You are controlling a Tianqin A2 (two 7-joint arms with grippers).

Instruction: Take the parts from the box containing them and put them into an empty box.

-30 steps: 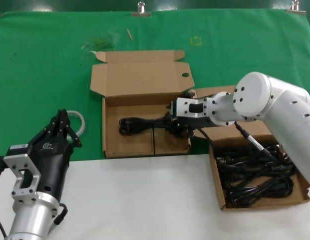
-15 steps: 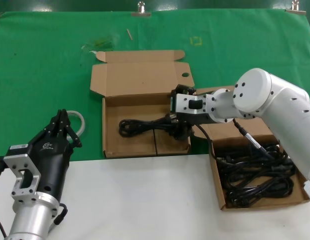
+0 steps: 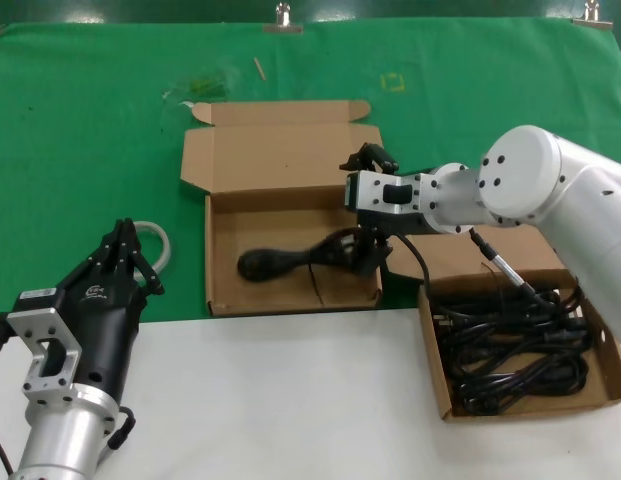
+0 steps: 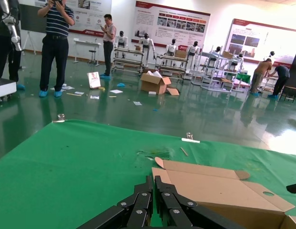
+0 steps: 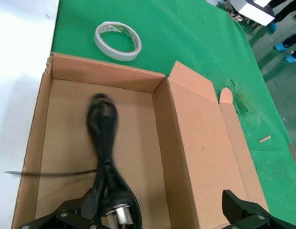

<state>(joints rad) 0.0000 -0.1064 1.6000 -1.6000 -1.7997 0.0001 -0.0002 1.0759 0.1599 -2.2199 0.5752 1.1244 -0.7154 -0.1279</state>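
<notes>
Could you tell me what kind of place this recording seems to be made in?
Probably a robotics lab or exhibition hall: humanoid robots stand in a row, display posters line the wall, and people stand on a glossy green floor beyond the green-covered table.

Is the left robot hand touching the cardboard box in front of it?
Apart. The head view shows green cloth between the left gripper and the box.

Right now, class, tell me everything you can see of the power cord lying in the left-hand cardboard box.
The power cord is black, glossy and thin, gathered into a long bundle. It lies flat across the box floor, a rounded end toward the robot's left. Its other end sits beneath the right end effector, whose fingers are spread; a metal plug prong shows there.
</notes>
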